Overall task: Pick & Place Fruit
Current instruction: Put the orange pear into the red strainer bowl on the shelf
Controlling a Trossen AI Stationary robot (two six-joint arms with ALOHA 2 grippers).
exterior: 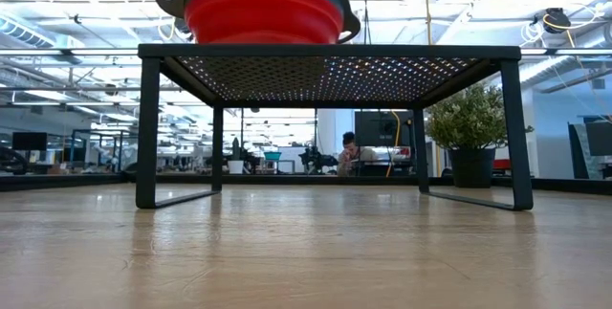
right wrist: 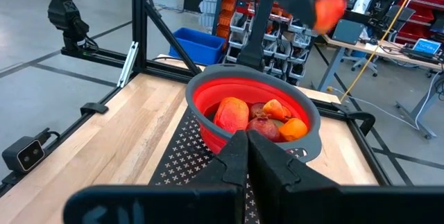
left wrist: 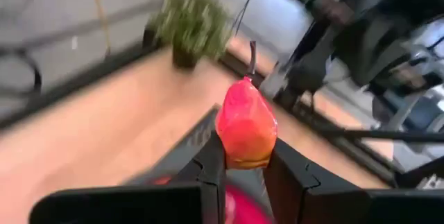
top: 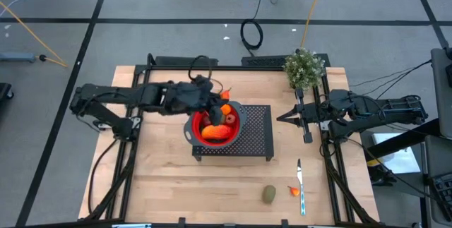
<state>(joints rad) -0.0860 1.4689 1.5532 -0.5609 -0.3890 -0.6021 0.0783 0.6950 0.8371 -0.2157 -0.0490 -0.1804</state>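
Nearest the camera, on the light wooden table (top: 162,186): brownish-green oval fruit (top: 269,195), a tiny orange fruit bit (top: 293,190) just right of it, and the slim silver utensil with light-blue handle (top: 301,187) right of that. Farther back, mid-table, a black perforated metal stand (top: 258,133) carrying a red collapsible bowl with dark rim (top: 212,142) on its left part. Inside the bowl: a long orange piece (right wrist: 232,114), a dark red round piece (right wrist: 266,128) and smaller orange pieces (right wrist: 294,128). Above the bowl's far rim, the left gripper (left wrist: 244,172), jaws clamped on an orange-red fruit piece (left wrist: 246,125) held clear of the bowl. Off to the right of the stand, the right gripper (top: 280,118), fingers pressed together on nothing, pointing left toward the bowl. At the far right corner, a bushy green potted plant (top: 304,67).
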